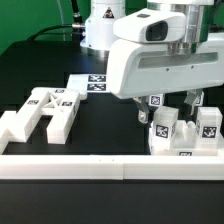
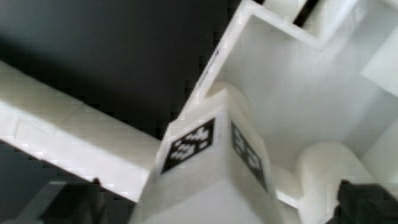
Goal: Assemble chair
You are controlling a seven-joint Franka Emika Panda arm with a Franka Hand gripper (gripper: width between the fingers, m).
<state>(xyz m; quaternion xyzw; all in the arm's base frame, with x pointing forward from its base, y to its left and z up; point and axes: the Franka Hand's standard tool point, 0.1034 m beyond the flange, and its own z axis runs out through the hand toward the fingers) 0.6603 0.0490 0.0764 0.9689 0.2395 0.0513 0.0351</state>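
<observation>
Chunky white chair parts with black-and-white tags stand in a cluster at the exterior view's right. An H-shaped frame lies flat at the exterior view's left. My gripper hangs low over the right cluster. In the wrist view a tall white tagged part rises between my two dark fingertips, very close to the camera. My gripper stands wide around it, with a gap showing on each side. A wider white part lies behind it.
The marker board lies behind the H-shaped frame, near the robot base. A long plain white border wall runs along the table's front edge and shows in the wrist view. The table surface is black.
</observation>
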